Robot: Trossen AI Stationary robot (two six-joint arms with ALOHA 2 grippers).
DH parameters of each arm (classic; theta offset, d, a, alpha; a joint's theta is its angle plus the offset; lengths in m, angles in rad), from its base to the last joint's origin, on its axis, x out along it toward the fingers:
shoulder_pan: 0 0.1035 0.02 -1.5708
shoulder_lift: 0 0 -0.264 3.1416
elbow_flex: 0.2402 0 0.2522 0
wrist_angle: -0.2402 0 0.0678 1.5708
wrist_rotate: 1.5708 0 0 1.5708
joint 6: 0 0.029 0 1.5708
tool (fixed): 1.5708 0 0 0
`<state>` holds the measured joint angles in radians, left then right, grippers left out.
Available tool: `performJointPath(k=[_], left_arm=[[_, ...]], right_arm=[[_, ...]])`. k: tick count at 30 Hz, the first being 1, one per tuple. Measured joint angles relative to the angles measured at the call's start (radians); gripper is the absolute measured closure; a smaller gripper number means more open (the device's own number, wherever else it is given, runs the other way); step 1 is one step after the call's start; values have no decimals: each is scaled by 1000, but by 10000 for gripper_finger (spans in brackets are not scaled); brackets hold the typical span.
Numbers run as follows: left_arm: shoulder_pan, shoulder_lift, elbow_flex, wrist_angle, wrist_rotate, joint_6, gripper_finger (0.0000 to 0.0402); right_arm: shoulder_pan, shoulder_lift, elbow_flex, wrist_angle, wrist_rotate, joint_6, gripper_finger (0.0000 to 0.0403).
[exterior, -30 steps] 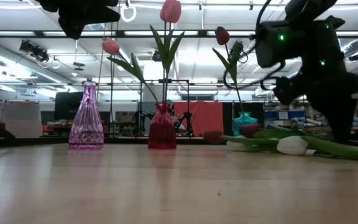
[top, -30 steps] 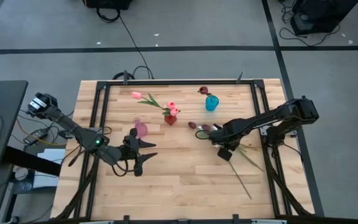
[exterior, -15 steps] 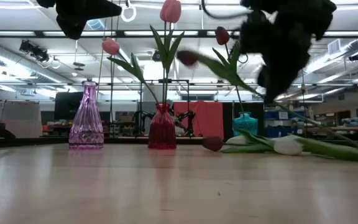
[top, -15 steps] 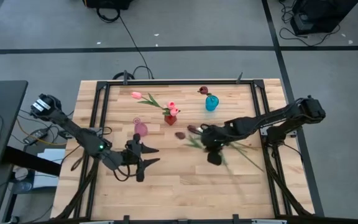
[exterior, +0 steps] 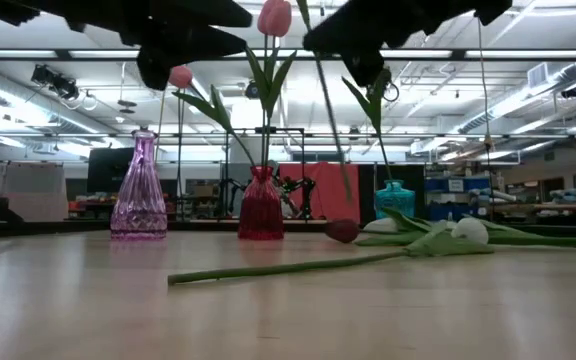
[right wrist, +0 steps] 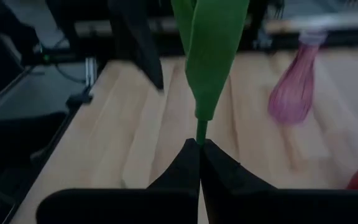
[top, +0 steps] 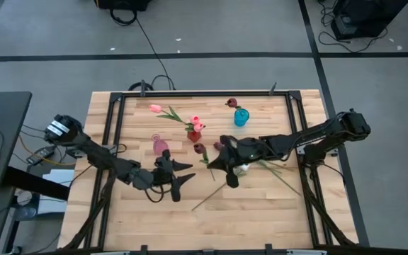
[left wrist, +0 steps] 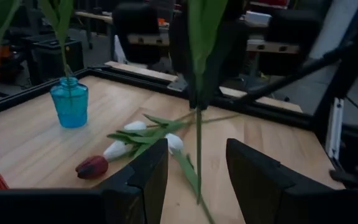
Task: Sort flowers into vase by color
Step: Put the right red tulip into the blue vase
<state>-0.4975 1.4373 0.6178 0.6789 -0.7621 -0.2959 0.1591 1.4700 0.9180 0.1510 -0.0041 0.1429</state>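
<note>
Three vases [top: 194, 134], roughly nine tulips [top: 154, 108], two arms [top: 112, 164]

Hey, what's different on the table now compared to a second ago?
The right gripper, shut on a dark maroon tulip, has lifted it off the loose pile and carried it toward the table's middle. The left gripper, open and empty, has moved in toward it. Another stem from the pile has been dragged along and now lies toward the table's front. The purple vase, red vase and blue vase stayed put.

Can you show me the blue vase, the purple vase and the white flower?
blue vase [left wrist: 69, 106]: left wrist view, its round body.
purple vase [exterior: 138, 195]: low view, its body.
white flower [exterior: 469, 231]: low view, its head.
</note>
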Motion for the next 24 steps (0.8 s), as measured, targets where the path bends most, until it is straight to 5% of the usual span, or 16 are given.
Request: performJointPath(k=[5,8,14,24], left_arm=[[38,42,1,67,21,5,234],[41,44,1,53,46,0,234],[-12,41,1,21,46,6,234],[-47,17,1,-12,31,7,234]], right_arm=[[17,0,0,49,42,-56,391],[26,-44,2,-72,93,-42,391],[9,-233,0,-385,216,35,391],[-157,-505,-88,-399,319,-20,391]])
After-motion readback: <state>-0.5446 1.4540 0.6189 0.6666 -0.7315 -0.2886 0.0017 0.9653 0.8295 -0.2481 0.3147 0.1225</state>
